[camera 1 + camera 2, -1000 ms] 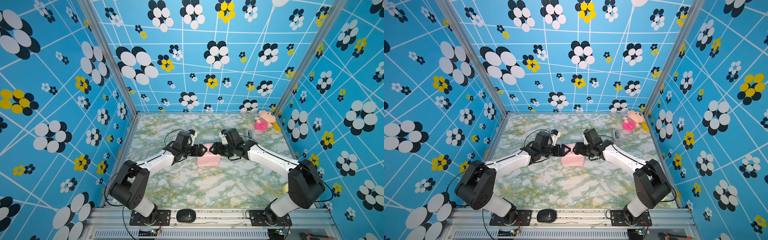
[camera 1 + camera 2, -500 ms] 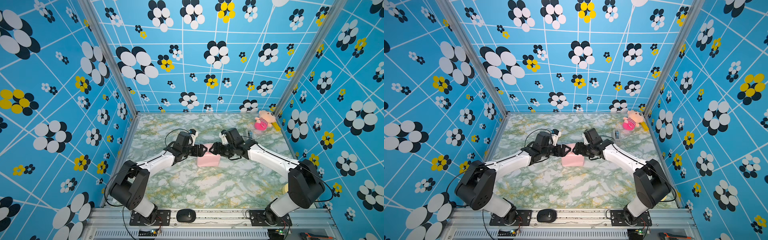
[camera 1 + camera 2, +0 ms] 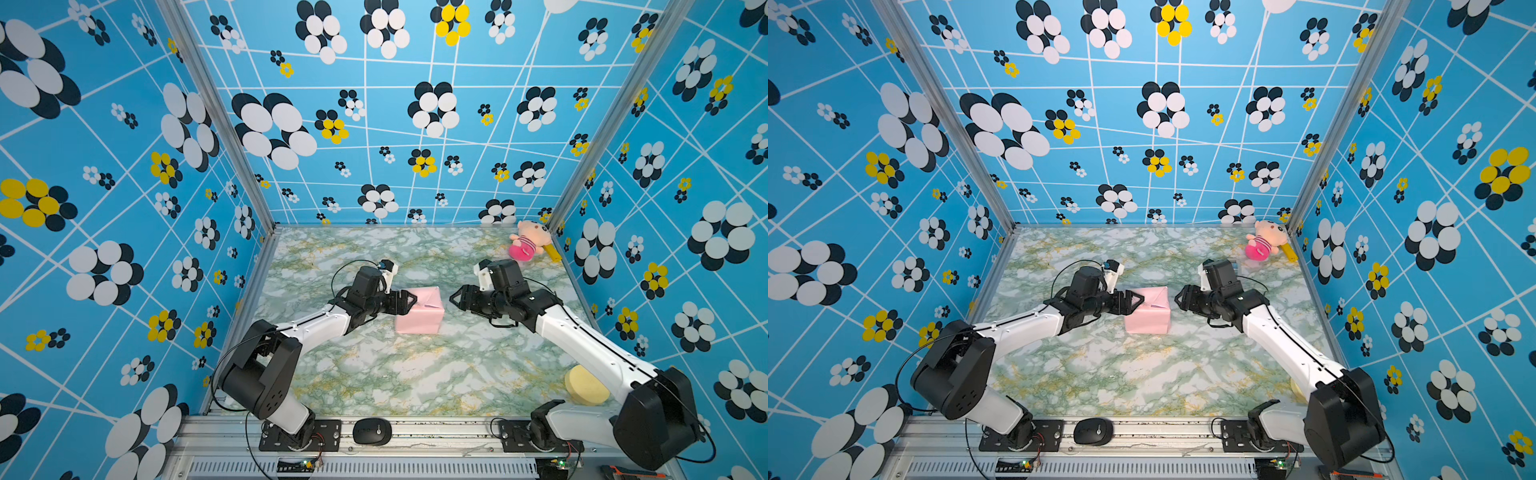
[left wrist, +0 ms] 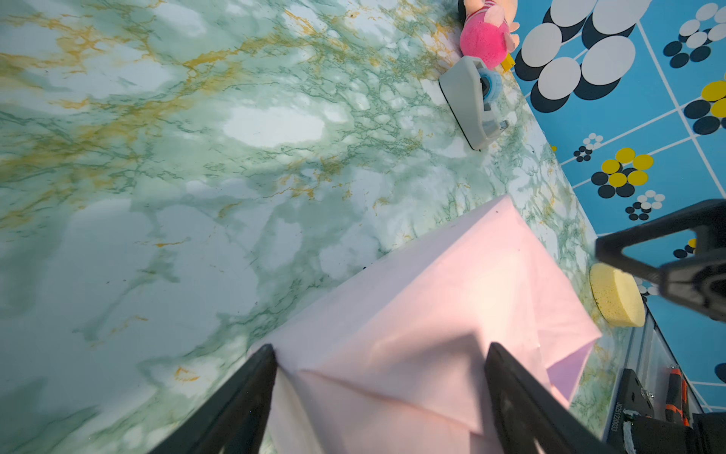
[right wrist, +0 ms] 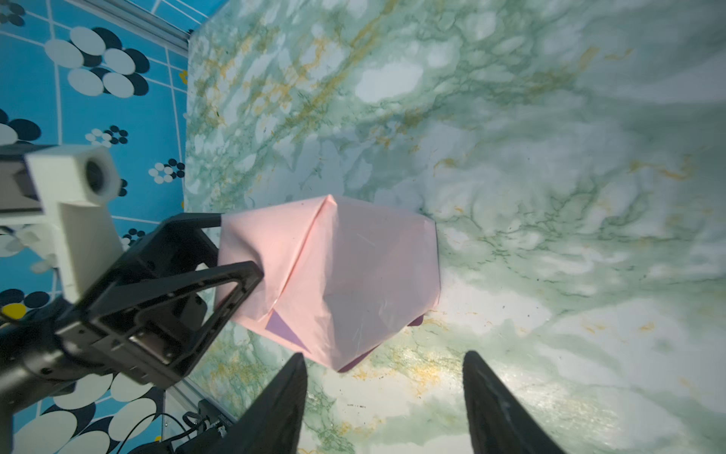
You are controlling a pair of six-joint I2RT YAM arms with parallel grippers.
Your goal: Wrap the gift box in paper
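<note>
The gift box [image 3: 417, 320] is sitting near the middle of the table [image 3: 374, 374], covered all over by the paper [image 3: 1147, 318]. The paper's pale pink face is showing outward, and a sliver of lilac is peeking from a fold near the box's right end. The left gripper [image 3: 409, 300] is reaching in at the box's left end, jaws standing wide and fingertips [image 5: 243, 271] touching the folded paper there. The right gripper [image 3: 454, 298] is hovering just beside the box's right end, apart from it, with its jaws spread and nothing between them. A plush toy [image 3: 528, 246] and a grey tape dispenser [image 4: 473, 102] are lying by the table's far right corner. A yellow sponge [image 3: 584, 385] is lying at the right edge near the front.
</note>
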